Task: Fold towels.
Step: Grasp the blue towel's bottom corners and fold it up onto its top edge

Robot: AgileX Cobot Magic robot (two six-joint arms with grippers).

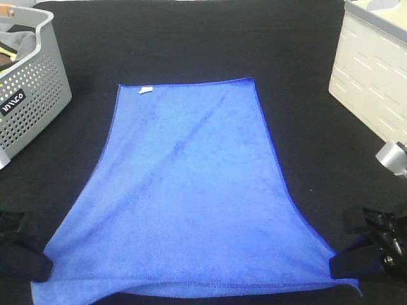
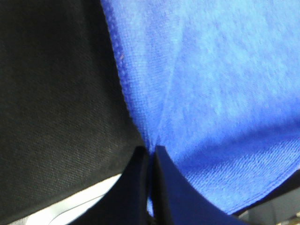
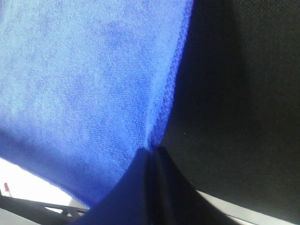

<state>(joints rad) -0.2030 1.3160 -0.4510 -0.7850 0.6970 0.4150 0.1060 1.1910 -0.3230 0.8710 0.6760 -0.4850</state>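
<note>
One royal-blue towel (image 1: 191, 190) lies spread on the black table, its white tag (image 1: 145, 90) at the far left corner. Its near edge is lifted and stretched between both grippers. My left gripper (image 1: 43, 262) is shut on the towel's near left corner; in the left wrist view the left gripper (image 2: 151, 153) pinches the blue cloth (image 2: 211, 84) at its edge. On the other side, my right gripper (image 1: 334, 260) is shut on the near right corner, and the right wrist view shows the right gripper (image 3: 151, 151) closed on the towel (image 3: 84, 79) by its stitched edging.
A perforated grey basket (image 1: 35, 101) with grey and dark cloths stands at the far left. A white slotted crate (image 1: 372, 82) stands at the far right. The black tabletop (image 1: 191, 38) stretches behind the towel.
</note>
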